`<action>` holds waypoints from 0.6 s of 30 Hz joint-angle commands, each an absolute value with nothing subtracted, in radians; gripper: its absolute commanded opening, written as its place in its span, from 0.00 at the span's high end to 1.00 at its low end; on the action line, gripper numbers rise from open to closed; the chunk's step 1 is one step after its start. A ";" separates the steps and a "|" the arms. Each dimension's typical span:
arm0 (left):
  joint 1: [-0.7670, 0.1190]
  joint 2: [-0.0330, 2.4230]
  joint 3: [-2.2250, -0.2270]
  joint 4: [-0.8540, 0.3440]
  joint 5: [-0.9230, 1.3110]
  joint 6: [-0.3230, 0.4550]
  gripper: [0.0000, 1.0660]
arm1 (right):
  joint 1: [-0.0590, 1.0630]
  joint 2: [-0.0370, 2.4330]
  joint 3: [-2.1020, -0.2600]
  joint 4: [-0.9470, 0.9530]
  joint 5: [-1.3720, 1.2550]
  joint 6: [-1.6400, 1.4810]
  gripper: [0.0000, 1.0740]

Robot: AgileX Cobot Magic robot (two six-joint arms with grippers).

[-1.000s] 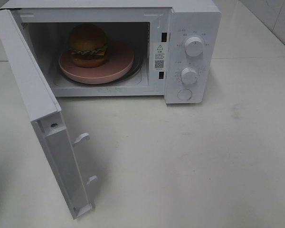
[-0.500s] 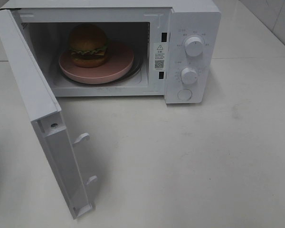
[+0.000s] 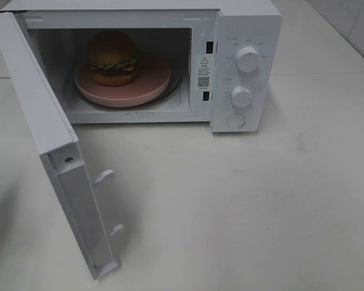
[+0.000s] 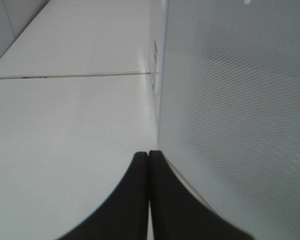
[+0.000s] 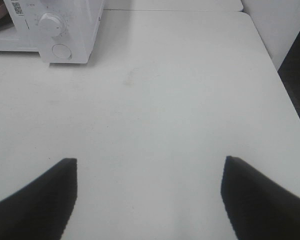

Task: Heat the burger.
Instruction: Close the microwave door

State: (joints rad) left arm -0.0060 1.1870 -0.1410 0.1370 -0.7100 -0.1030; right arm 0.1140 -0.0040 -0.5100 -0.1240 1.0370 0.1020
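While the white table (image 3: 273,206) bears the whole set-up, the microwave (image 3: 249,24) stands toward its far side with the cavity facing the high camera. The door (image 3: 30,97) is swung fully open at the left of the cavity, its inner face turned to the right and two latch hooks (image 3: 103,176) projecting from its free edge. Inside the cavity a flat pink plate (image 3: 151,85) lies level on the floor of the oven. The burger (image 3: 112,57) sits upright on this plate, toward the plate's left rear part, wholly inside the cavity. On the control panel to the right of the cavity, an upper knob (image 3: 248,59) is set above a lower knob (image 3: 241,96), with a round button (image 3: 235,120) beneath them. The left gripper (image 4: 148,160) has its fingers pressed together with nothing between them; it is just beside the dotted outer face of the door, and contact cannot be determined. The right gripper (image 5: 149,161) has its fingers spread wide and empty over bare table, well apart from the microwave.
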 commanded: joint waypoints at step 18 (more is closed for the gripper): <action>-0.113 1.429 -0.220 0.437 -0.953 -0.218 1.00 | 0.106 -0.031 -0.507 -0.120 1.032 0.101 0.29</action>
State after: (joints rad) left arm -0.0990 1.4300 -0.2120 0.4470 -0.9340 -0.2290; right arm 0.1140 -0.0040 -0.5100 -0.1240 1.0370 0.1020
